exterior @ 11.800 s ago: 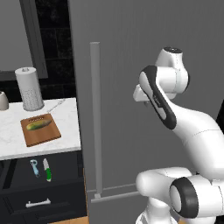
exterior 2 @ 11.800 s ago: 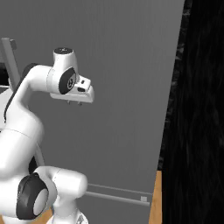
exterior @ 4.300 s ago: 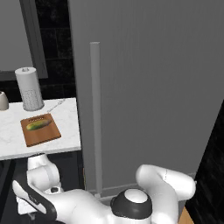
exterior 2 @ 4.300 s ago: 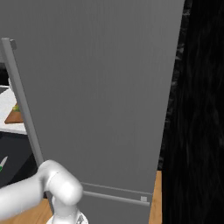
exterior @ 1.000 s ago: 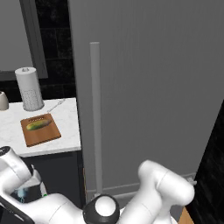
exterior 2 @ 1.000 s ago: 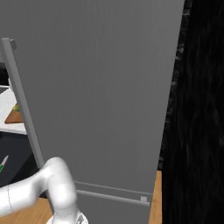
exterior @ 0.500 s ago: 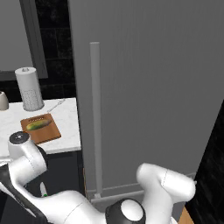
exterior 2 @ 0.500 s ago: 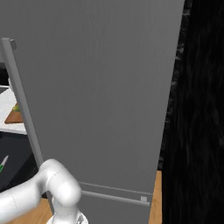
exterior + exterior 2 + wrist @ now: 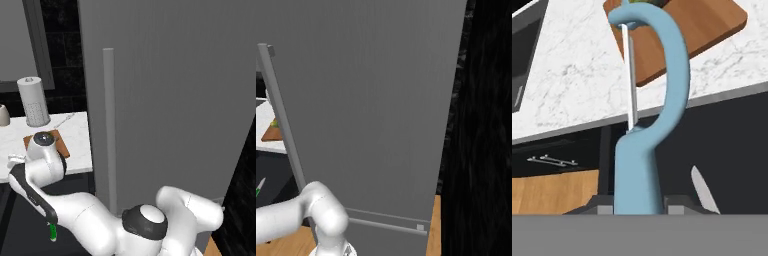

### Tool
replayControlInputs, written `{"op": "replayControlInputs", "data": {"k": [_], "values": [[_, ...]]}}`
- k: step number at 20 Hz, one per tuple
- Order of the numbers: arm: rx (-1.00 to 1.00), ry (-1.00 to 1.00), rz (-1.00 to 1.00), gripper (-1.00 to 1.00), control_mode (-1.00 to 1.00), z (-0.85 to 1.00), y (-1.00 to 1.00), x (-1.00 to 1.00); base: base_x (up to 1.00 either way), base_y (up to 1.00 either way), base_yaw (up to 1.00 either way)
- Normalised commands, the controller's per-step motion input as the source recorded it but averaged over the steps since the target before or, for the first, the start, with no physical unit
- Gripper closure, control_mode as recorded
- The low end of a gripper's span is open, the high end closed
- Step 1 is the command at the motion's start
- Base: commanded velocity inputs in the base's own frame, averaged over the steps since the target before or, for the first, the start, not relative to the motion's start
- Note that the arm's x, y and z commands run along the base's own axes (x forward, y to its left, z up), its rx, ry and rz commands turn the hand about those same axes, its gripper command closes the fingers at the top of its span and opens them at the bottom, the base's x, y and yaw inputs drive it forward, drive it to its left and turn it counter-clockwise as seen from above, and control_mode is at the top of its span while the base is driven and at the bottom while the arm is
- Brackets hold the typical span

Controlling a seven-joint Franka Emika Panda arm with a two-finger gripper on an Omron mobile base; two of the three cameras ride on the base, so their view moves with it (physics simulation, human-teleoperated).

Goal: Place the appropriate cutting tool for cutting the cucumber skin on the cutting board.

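Note:
The cutting tool, a light-blue peeler (image 9: 654, 115) with a loop head, stands upright in the hand view, and my gripper (image 9: 637, 204) is shut on its handle. Past its head lies the reddish-brown cutting board (image 9: 697, 35) on the white marble counter, with a sliver of the green cucumber (image 9: 646, 2) at the top edge. In the left base view my wrist covers most of the cutting board (image 9: 63, 145). The right base view catches the cutting board (image 9: 270, 133) and cucumber (image 9: 275, 123) at the far left.
A knife with a white blade (image 9: 705, 193) and green handle (image 9: 52, 233) lies low in front of the dark cabinets. A paper towel roll (image 9: 35, 101) stands behind the board. The grey fridge door and its tall handle (image 9: 109, 125) rise just to the right of the counter.
My arm has risen from low in front of the cabinets to counter height, and its wrist now covers the board and cucumber in the left base view.

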Motion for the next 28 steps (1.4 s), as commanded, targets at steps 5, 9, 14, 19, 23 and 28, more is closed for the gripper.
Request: {"op": "replayControlInputs", "data": {"k": [5,9,14,19,23,28], "values": [[0.0,0.0,-0.2,1.0,-1.0,0.2,0.02,0.59,0.0,0.0,0.0],[0.0,0.0,-0.28,1.0,-1.0,0.19,0.0,0.32,0.0,0.0,0.0],[0.0,0.0,-0.2,1.0,-1.0,-0.06,-0.01,0.2,0.0,0.0,0.0],[0.0,0.01,-0.09,1.0,-1.0,-0.02,-0.01,0.31,0.0,0.0,0.0],[0.0,0.07,-0.14,1.0,-1.0,0.0,0.0,0.41,0.0,0.0,0.0],[-0.03,0.06,-0.1,1.0,-1.0,-0.06,0.0,0.29,0.0,0.0,0.0]]}}
